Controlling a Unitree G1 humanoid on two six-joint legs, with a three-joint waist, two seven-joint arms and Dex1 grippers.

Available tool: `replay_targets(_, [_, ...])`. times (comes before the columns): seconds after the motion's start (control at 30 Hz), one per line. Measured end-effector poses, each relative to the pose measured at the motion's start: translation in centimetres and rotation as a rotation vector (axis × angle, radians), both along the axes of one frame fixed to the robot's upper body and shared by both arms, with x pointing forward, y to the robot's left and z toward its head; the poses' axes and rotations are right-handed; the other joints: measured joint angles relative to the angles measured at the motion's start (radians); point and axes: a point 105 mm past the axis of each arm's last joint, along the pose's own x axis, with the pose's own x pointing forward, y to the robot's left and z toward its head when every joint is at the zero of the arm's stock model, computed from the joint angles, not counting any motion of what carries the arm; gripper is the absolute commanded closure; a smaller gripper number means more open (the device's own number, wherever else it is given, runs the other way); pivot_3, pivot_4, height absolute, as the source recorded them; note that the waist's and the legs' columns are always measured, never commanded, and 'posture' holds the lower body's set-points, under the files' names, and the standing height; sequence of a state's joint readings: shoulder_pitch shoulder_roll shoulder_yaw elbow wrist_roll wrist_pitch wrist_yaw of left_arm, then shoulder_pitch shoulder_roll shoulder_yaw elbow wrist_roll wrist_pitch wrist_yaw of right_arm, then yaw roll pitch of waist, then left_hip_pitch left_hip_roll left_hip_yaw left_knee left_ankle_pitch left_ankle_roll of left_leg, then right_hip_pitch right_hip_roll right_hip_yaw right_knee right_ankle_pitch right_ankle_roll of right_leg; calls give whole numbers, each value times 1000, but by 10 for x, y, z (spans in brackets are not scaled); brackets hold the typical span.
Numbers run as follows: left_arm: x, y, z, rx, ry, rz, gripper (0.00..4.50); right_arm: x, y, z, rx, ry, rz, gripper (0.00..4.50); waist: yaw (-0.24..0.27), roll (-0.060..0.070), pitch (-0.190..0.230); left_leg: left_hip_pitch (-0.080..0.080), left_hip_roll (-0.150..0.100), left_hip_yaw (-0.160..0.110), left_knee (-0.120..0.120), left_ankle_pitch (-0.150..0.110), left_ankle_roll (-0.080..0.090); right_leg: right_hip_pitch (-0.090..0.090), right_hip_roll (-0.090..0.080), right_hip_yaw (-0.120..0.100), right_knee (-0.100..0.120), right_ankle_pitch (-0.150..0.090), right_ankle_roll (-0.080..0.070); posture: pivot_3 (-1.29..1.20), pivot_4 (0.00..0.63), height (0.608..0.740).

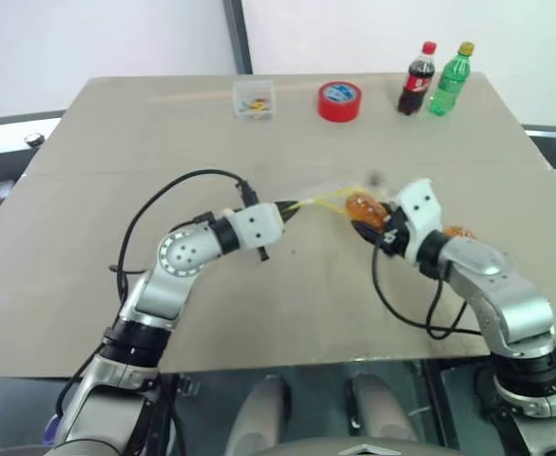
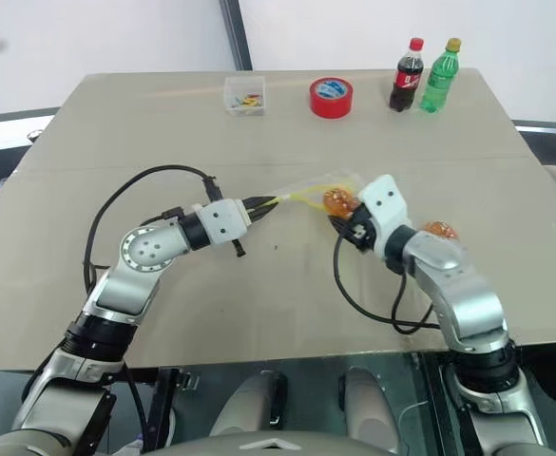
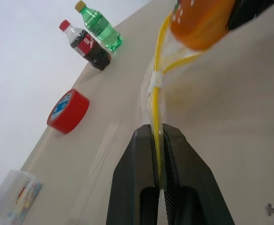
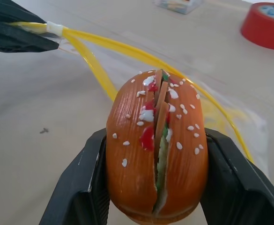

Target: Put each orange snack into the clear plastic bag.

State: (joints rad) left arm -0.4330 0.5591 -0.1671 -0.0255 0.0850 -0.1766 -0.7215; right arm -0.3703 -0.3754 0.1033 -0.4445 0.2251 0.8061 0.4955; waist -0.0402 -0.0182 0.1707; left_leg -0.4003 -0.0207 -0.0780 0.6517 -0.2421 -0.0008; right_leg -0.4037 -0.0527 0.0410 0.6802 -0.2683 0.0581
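Tan tabletop (image 1: 287, 285): left gripper (image 3: 158, 154) pinched on the clear plastic bag's (image 2: 308, 195) yellow seal strip; right gripper (image 4: 156, 173) clamps one burger-shaped orange snack (image 4: 156, 150) at the bag's mouth; second snack (image 2: 438, 230) behind its wrist

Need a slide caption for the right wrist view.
Right tool grips an orange snack at the clear plastic bag, whose yellow seal the left tool pinches.
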Motion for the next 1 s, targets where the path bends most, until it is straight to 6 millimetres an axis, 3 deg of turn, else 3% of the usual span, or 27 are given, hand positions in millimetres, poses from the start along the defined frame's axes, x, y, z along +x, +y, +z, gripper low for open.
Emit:
replay_targets(0.23, [-16,-4,2,35,-10,-94,4500,10,6,-4,15,29,-14,1994,0,0,0,0,0,0,0,0,0,0,0,0,-1,0,0,0,150,740])
replay_targets(0.5, [-35,-1,-12,121,8,-184,4500,27,21,-15,81,106,12,1994,1,0,0,0,0,0,0,0,0,0,0,0,-1,0,0,0,150,740])
replay_targets(0.6, [-34,-1,-11,122,-4,-183,4500,29,29,-21,89,123,42,1208,1,0,0,0,0,0,0,0,0,0,0,0,0,0,0,0,150,740])
replay_targets(0.63, [-32,1,-11,119,-7,-169,4500,31,29,-23,86,125,38,612,1,0,0,0,0,0,0,0,0,0,0,0,0,0,0,0,150,740])
replay_targets(0.7, [-30,3,-10,118,-9,-152,4500,32,28,-22,82,116,28,72,0,0,0,0,0,0,0,0,0,0,0,0,0,0,0,0,150,740])
replay_targets(0.87, [-15,9,-12,79,19,-42,4500,27,9,-4,59,45,-2,72,2,0,0,0,0,-1,0,0,0,0,0,-1,-1,0,0,0,150,740])
replay_targets(1.0, [-5,11,-6,48,11,19,4500,8,-12,5,91,37,-24,72,5,0,0,-1,0,-2,0,0,0,0,0,-2,-1,0,0,0,150,740])
